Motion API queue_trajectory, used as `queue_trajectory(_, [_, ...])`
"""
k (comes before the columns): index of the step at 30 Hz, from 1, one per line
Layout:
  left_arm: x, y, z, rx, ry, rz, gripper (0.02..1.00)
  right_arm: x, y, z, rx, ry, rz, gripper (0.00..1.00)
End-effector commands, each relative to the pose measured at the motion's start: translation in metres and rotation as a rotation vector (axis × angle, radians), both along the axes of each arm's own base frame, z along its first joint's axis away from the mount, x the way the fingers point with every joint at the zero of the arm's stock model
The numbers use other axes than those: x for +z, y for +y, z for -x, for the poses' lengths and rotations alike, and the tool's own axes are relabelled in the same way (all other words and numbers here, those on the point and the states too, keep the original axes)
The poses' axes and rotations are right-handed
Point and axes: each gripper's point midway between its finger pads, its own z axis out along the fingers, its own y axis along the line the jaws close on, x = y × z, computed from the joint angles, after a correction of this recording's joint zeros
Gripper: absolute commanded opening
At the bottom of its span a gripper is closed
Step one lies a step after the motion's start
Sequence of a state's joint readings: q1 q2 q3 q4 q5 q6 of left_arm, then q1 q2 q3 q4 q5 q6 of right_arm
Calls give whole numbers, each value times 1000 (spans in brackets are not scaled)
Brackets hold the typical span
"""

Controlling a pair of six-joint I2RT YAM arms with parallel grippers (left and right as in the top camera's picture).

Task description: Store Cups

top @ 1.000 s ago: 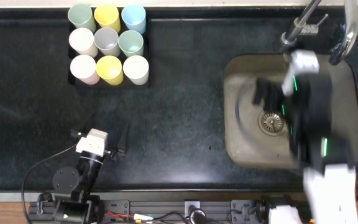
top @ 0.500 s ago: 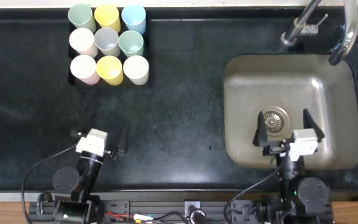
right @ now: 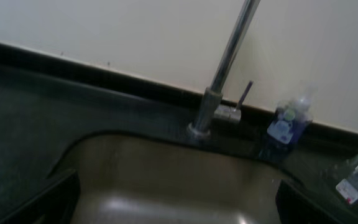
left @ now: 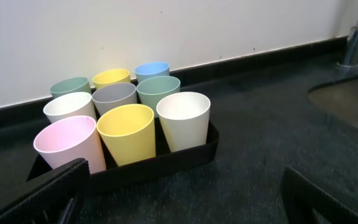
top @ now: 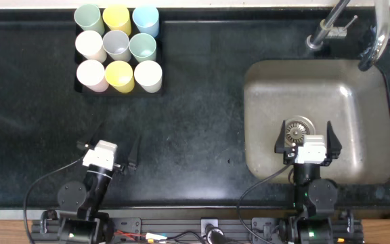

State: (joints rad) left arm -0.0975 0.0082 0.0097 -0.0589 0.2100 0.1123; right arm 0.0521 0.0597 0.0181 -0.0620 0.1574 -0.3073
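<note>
Right end effector (top: 307, 137) back above sink (top: 357, 88)

Faucet (right: 225, 59) cut off at the view's edge — bottle (right: 288, 127) beside it blurred

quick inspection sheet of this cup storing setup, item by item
surface: dark speckled countertop with a steel sink set in at its right.
job's things: nine cups upright, three by three, in a black tray at the counter's back left.
clutter: a small bottle behind the sink, beside the faucet.
tools: left tool open and empty, over bare counter; right tool open and empty, over the sink.
cables: black cable loops by the left arm's base; second cable by the right arm's.
surroundings: pale wall behind the counter.
</note>
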Motion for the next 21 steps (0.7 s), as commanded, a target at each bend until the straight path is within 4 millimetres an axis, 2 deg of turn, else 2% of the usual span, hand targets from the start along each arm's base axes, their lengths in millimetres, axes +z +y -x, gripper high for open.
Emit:
queue_trajectory(1, [0, -1, 1, -9, -5, -10, 1000, -8, 0, -1, 5, 22, 8, 998])
queue_trajectory(7, [0, -1, 1, -9, -5, -10, 1000, -8, -2, -1, -3, 22, 7, 998])
queue_trajectory(11, [0, -1, 1, -9, -5, -10, 1000, -7, -15, 1, -58, 16, 7, 998])
queue_trajectory(15, [0, -1, 1, -9, -5, -10, 1000, 5, -27, 5, -107, -39, 7, 996])
queue_trajectory(21, [0, -1, 1, -10, -5, -10, 1000, 5, -27, 5, -106, -38, 7, 998])
